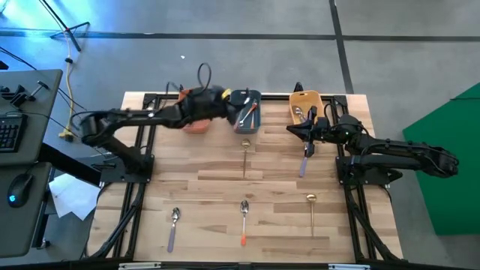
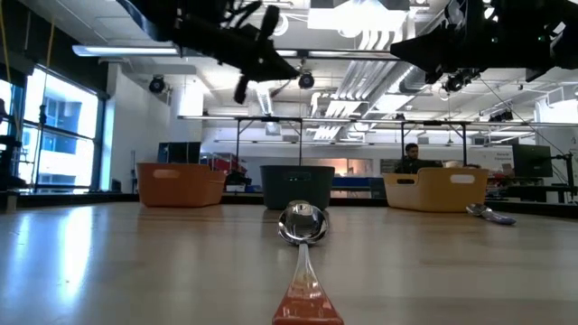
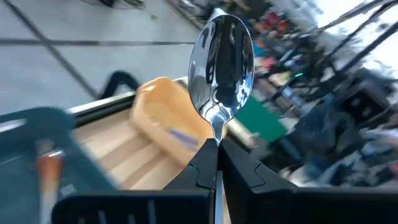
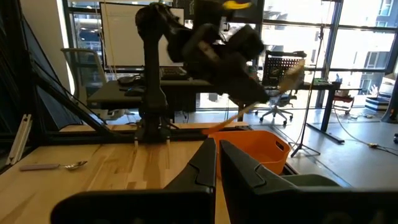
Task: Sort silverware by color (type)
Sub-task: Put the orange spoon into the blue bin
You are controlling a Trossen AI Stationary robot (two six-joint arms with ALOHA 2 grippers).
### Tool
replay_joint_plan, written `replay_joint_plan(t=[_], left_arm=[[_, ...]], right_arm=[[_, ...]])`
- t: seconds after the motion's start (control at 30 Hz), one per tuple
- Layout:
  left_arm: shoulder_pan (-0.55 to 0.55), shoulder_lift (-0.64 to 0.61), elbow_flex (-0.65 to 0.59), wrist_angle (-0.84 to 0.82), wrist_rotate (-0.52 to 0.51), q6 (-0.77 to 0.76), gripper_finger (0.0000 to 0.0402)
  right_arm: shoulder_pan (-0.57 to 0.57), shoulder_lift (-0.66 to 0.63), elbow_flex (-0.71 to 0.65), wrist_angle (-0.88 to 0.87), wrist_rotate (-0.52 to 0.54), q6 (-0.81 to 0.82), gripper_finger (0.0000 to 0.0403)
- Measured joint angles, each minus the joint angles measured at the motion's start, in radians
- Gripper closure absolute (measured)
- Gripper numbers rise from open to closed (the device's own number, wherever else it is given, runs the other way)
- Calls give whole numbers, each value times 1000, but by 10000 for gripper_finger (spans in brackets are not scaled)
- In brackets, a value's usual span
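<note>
Three small trays stand in a row along the far edge of the counter: an orange tray, a slate-blue tray in the middle and a yellow tray. The left gripper hangs above the counter between the orange tray and the slate-blue tray, its fingers clenched on the neck of a spoon whose shiny bowl sticks straight out past the fingertips. The handle is hidden inside the grip, so its colour cannot be told. The right gripper hovers just in front of the yellow tray, its fingers pressed together with nothing between them.

The slate-blue tray already holds silverware with orange-red handles, and the yellow tray holds a spoon or two as well. On the counter in front of the slate-blue tray lies a gold spoon. A lavender-handled spoon lies in front of the yellow tray, just below the right gripper. Farther from the slate-blue tray, near the front edge of the counter, three more spoons lie well apart: another lavender-handled one, an orange-handled spoon in the middle, and a second gold spoon.
</note>
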Motion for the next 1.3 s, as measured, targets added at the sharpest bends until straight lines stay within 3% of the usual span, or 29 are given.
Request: replay_joint_plan(t=[0.1,0.47,0.77,1.3], left_arm=[[35,108,79,28,60,-41,401],[150,387,220,-27,38,-116,401],[195,459,224,-123,-9,-99,401],[201,471,223,-123,-15,-90,397]], right_arm=[[0,0,0,0,0,-6,399],[0,0,0,-24,0,-26,399],[0,0,0,-24,0,-51,399],[0,0,0,-32,0,-51,399]])
